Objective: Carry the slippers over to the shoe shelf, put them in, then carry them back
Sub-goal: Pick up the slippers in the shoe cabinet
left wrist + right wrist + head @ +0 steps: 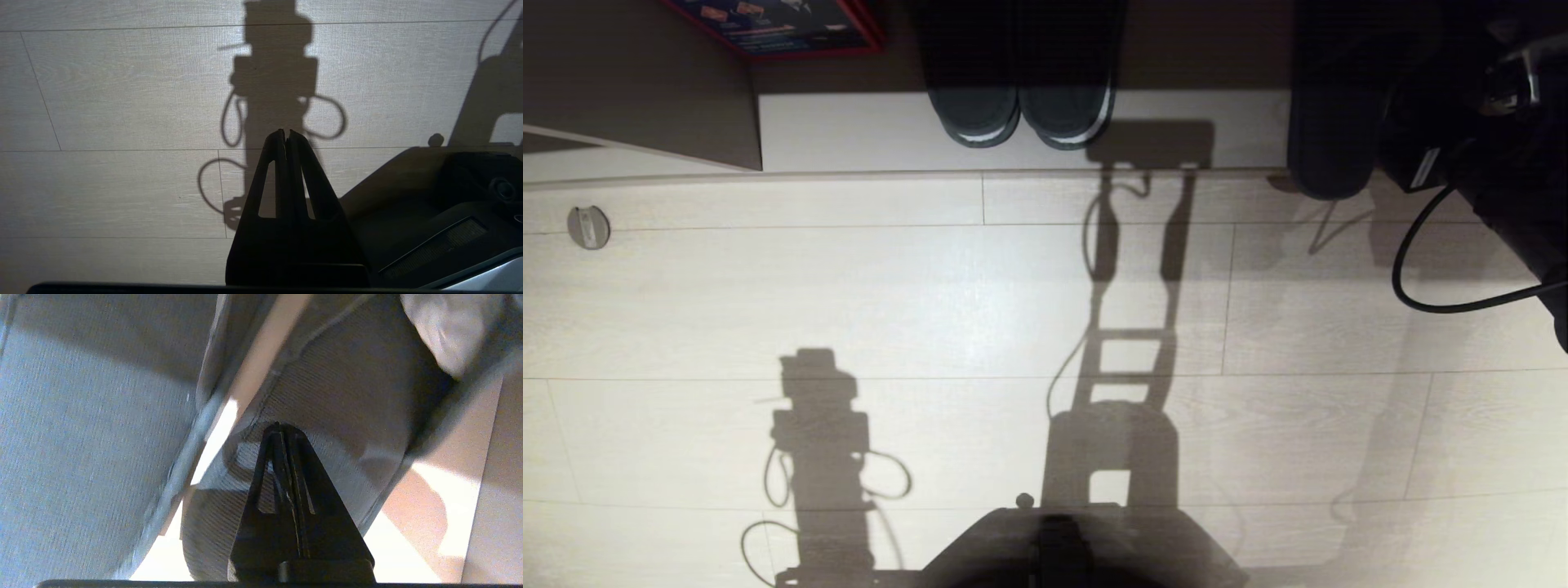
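Fingers [282,435] of the right gripper [284,428] are pressed together, empty, just above the grey slippers [327,416] at the shoe shelf's [866,131] front edge, while the left gripper [286,134], likewise closed, hangs over the floor [122,102].

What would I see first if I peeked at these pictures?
First, the robot's big dark shadows stretching across the pale floor. Next, a dark pair of shoes with white-striped soles, poking out of the shoe shelf ahead. In the right wrist view, the grey slippers loom huge, right beyond the shut right gripper.
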### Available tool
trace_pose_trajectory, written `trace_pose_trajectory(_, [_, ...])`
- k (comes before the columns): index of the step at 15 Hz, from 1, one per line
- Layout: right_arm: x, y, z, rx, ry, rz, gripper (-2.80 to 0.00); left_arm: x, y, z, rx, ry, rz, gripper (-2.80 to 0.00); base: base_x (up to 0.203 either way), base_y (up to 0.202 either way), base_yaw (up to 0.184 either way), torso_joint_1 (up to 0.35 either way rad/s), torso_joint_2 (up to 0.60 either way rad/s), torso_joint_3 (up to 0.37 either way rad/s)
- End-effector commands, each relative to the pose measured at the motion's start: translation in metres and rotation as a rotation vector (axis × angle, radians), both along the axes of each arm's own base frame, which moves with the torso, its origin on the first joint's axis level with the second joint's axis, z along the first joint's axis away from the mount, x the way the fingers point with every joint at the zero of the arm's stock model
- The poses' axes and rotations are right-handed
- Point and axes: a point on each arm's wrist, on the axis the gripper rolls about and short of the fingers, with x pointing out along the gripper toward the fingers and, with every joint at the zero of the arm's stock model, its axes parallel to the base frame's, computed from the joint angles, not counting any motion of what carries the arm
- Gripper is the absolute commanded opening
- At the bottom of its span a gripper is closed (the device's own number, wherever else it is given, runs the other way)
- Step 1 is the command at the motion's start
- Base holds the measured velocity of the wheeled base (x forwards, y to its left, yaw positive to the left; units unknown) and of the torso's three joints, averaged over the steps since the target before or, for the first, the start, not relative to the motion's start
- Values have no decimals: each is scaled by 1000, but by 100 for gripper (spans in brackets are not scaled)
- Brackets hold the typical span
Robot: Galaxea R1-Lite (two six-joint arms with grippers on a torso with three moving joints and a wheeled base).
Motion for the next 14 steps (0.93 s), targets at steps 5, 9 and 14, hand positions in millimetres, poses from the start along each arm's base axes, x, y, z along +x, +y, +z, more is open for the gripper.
trace_pose_trajectory(5, [-21,1,-3,-13,43,24,-280,0,0,0,0,0,0,-280,0,0,0,0,0,0])
trace_pose_trajectory(9, [-28,2,-4,-17,50,32,-280,0,0,0,0,0,2,-280,0,0,0,0,0,0])
trace_pose_trajectory(14, [-48,-1,9,-19,36,20,-280,0,0,0,0,0,2,-280,0,0,0,0,0,0])
